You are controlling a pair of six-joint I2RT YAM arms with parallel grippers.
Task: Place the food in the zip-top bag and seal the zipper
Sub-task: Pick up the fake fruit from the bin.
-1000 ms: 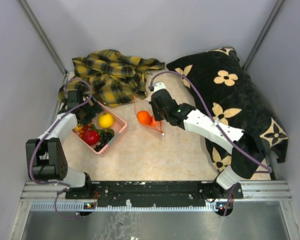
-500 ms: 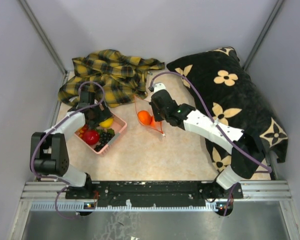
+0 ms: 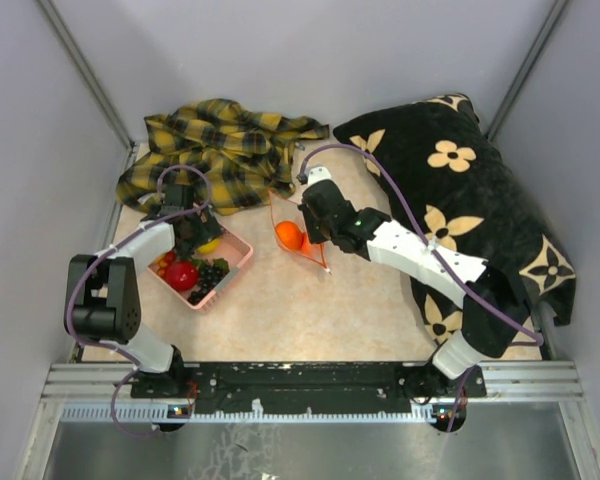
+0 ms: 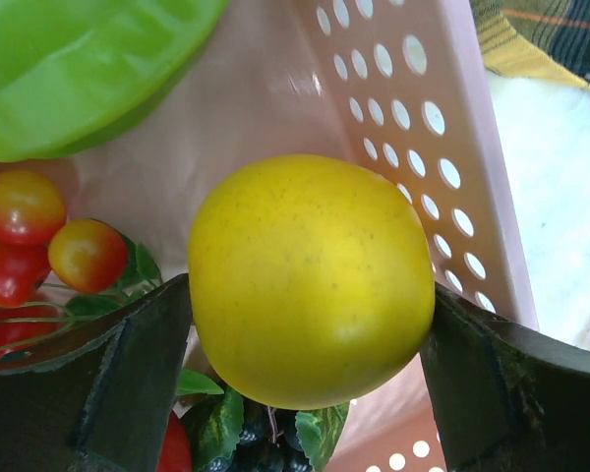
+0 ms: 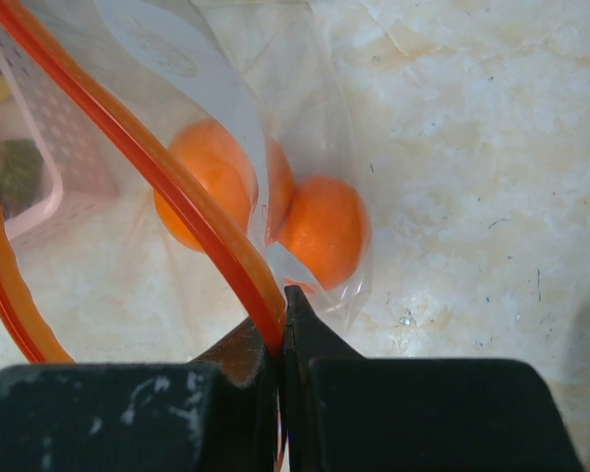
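Yellow lemon [image 4: 310, 280] sits in the pink basket [image 4: 452, 147] w/ your L gripper [image 4: 310, 344] straddling it, jaws wide apart & right up against its sides, no squeeze yet as far as I can tell; a fruit this round & fat needs that width. R gripper [image 5: 283, 324] is clamped tight on the zip-top bag [image 5: 305, 118] rim at the red zipper [image 5: 167, 187], prob. to hold the mouth up & open for you; two orange balls [image 5: 320, 231] lie inside, bag just R of the basket
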